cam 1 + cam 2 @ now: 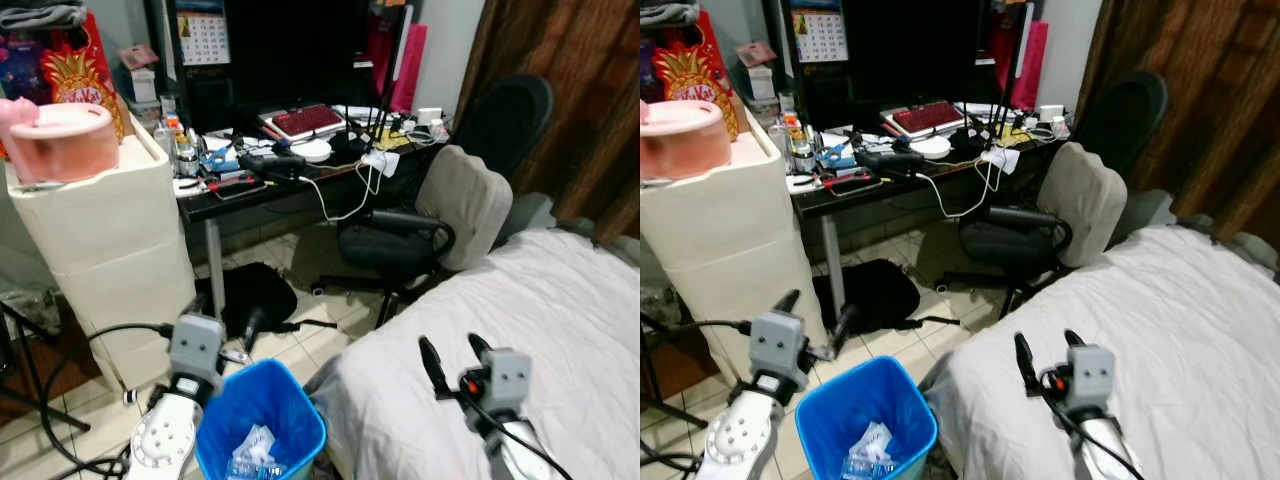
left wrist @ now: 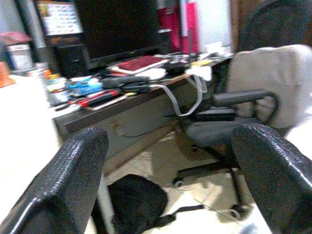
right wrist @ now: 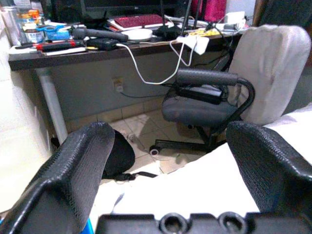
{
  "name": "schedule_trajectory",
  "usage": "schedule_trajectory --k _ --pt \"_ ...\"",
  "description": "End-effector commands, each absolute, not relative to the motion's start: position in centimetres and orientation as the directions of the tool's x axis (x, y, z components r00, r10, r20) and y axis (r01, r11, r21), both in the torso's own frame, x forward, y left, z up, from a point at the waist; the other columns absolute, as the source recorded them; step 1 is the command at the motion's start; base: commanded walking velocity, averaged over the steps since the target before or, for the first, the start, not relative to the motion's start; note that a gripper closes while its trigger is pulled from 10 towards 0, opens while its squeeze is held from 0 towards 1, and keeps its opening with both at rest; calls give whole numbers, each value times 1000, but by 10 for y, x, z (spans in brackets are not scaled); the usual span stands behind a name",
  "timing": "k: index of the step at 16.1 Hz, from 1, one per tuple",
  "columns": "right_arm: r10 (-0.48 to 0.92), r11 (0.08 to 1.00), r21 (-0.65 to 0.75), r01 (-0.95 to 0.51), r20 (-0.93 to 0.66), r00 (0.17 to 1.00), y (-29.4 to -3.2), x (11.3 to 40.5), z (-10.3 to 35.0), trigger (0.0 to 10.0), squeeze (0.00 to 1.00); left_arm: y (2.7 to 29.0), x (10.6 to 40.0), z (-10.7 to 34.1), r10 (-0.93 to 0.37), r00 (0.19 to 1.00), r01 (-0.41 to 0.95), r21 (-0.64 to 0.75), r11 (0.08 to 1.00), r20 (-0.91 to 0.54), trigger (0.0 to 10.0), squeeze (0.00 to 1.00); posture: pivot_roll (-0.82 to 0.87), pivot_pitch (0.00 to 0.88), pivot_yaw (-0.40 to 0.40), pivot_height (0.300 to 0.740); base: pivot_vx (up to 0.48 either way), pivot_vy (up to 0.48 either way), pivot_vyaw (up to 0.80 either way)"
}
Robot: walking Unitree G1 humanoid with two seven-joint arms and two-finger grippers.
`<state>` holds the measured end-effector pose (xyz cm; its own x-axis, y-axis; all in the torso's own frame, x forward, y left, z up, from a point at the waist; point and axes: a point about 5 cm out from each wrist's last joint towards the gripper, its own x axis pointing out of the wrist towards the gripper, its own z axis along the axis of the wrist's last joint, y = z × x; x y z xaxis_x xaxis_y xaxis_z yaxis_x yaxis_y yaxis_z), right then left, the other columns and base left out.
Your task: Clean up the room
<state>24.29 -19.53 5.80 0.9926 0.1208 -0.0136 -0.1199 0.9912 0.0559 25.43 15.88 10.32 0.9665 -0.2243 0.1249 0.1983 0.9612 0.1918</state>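
A blue waste bin stands on the tiled floor between the white drawers and the bed, with crumpled clear wrappers at its bottom. My left gripper is open and empty just behind the bin's far left rim, pointing toward the desk. My right gripper hovers over the near corner of the bed, open with nothing between its fingers. In both wrist views the black fingers stand wide apart, facing the desk and chair.
A cluttered dark desk with a red keyboard and hanging cables lies ahead. A grey office chair stands before it. A black bag lies on the floor. White drawers are on the left; the white-sheeted bed is on the right.
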Motion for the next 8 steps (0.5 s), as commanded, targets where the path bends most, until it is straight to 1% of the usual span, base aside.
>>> schedule_trajectory --k 1,2,3,4,6,7,8 --pt "131 991 43 -130 -20 991 -195 241 61 10000 0 151 252 108 -262 958 236 198 951 116 10000 0 93 0 -79 740 0 -480 0" --pt "145 989 23 -144 -19 989 -189 246 63 10000 0 144 255 107 -292 951 269 198 942 98 10000 0 83 0 -73 740 0 -480 -781" --pt "152 988 14 -152 -16 988 -187 248 64 10000 0 141 256 107 -304 949 281 202 938 90 10000 0 78 0 -70 740 0 0 -781" --pt "171 985 4 -171 -14 985 -183 252 64 10000 0 139 262 102 -316 947 300 206 932 53 10000 0 65 0 -61 740 0 0 -781" --pt "179 984 20 -178 -33 983 -182 254 62 10000 0 139 265 100 -320 947 304 219 927 38 10000 0 58 0 -57 740 0 0 -778" --pt "180 983 34 -179 -45 983 -183 254 62 10000 0 140 267 101 -320 946 306 185 934 51 10000 0 51 0 -51 740 0 0 -775" --pt "181 983 35 -180 -48 982 -183 256 62 10000 0 139 268 101 -336 941 322 204 925 40 10000 0 50 0 -48 740 0 -480 -775"
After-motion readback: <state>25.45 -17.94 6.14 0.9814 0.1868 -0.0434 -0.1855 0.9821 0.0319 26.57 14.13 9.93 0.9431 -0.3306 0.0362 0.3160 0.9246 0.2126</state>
